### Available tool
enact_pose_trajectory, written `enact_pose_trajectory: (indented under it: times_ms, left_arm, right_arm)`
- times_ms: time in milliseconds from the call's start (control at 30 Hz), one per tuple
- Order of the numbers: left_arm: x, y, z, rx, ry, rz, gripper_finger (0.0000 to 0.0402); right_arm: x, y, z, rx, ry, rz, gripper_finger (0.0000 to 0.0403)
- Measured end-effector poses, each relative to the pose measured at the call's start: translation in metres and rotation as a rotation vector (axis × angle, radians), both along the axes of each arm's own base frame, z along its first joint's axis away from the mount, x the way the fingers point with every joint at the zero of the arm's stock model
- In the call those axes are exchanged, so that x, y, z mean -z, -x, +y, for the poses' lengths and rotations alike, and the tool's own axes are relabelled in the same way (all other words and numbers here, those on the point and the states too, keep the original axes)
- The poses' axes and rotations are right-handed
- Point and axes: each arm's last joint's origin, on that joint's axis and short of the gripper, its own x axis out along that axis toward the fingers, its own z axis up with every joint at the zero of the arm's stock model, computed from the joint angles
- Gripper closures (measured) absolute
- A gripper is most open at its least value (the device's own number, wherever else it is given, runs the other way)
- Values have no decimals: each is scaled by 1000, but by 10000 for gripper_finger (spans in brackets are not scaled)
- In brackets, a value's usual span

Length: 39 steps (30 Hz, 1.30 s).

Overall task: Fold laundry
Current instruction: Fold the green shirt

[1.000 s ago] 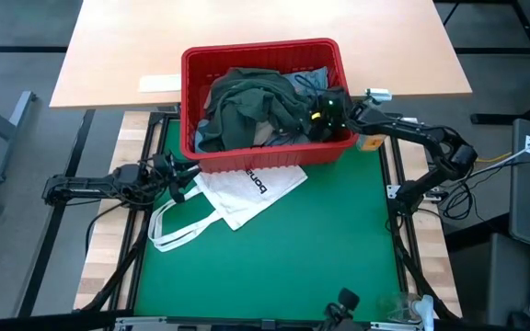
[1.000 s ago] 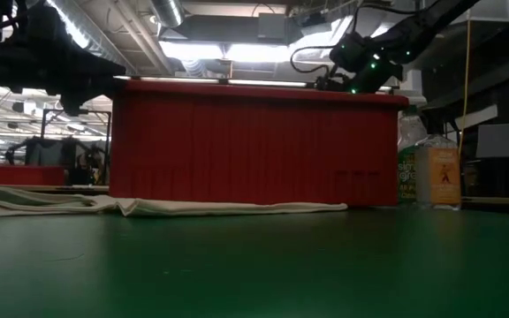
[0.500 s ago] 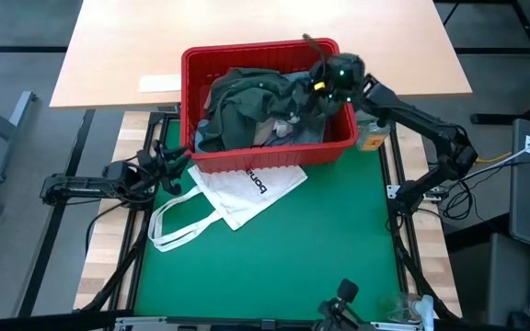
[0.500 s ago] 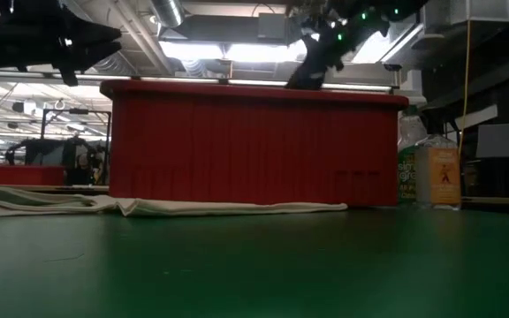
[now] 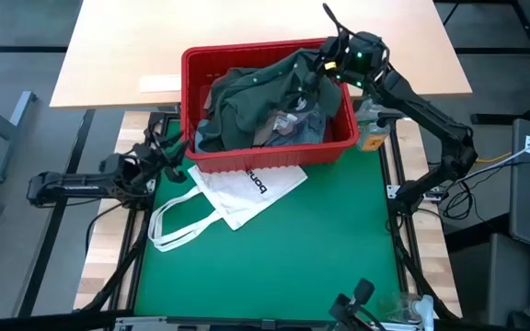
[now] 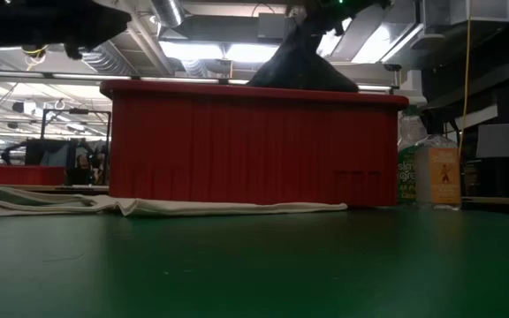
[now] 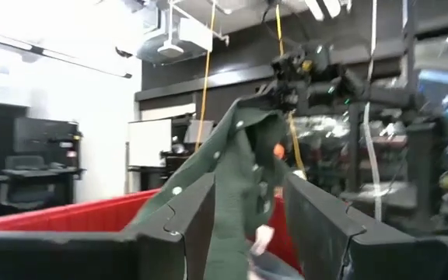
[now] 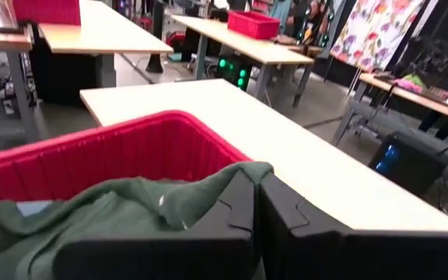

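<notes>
A red basket (image 5: 265, 156) at the table's far side holds the laundry. A dark green top (image 5: 256, 97) lies on the heap, above light blue denim (image 5: 318, 131). My right gripper (image 5: 326, 66) is high over the basket's far right corner, shut on the top. The raised cloth stands as a dark peak (image 6: 303, 66) above the rim. My left gripper (image 5: 175, 158) hovers open at the basket's near left corner, tipped upward and touching nothing. Its wrist view looks between its fingers at the hanging top (image 7: 239, 179). My right gripper pinches a bunched fold of the dark green top (image 8: 236, 177) between its two shut fingers. The fingers are nearly level and come from the table's right side. The cloth slopes down from them like a tent, drawn fairly taut, and its lower part lies in the basket.
A white tote bag (image 5: 242, 193) with black lettering lies flat on the green mat in front of the basket. A bottle (image 6: 437, 172) stands to the right of the basket. A light wooden table (image 5: 247, 28) lies beyond it. The mat's near half (image 5: 274, 267) is bare.
My right gripper has risen steeply from inside the basket, carrying up a part of the dark green top. That part now stands well above the rim, while the rest stays in the basket. My left gripper has lifted a little and tipped upward.
</notes>
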Motion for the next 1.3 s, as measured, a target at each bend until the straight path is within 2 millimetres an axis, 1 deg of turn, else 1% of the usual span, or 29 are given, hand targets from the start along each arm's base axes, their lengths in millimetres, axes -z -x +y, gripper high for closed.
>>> enact_pose_trajectory:
  times_ms: [133, 300, 433, 533, 667, 867, 1067, 1300]
  left_arm:
    - [-18, -17, 7, -34, -47, 92, 254]
    - [-36, -47, 20, -100, -82, 216, 254]
    - [-47, -72, 31, -129, -75, 276, 254]
    - [-49, -89, 39, -150, -87, 337, 254]
    - [-44, -110, 46, -165, -116, 433, 254]
    - [-27, -128, 51, -163, -131, 546, 254]
    - [-11, -139, 55, -162, -115, 617, 254]
    - [-2, -143, 64, -168, -91, 636, 254]
  right_arm:
    - [-7, 1, 1, 0, 13, -16, 401]
    - [-9, 2, 1, 0, 18, -21, 401]
    - [-11, 2, 1, 1, 34, -41, 401]
    - [-17, 1, 1, 1, 73, -89, 401]
    - [-24, 2, 1, 1, 120, -147, 401]
    - [-27, 2, 1, 2, 135, -166, 401]
    - [-26, 2, 1, 3, 134, -164, 401]
    - [-26, 2, 1, 3, 134, -164, 401]
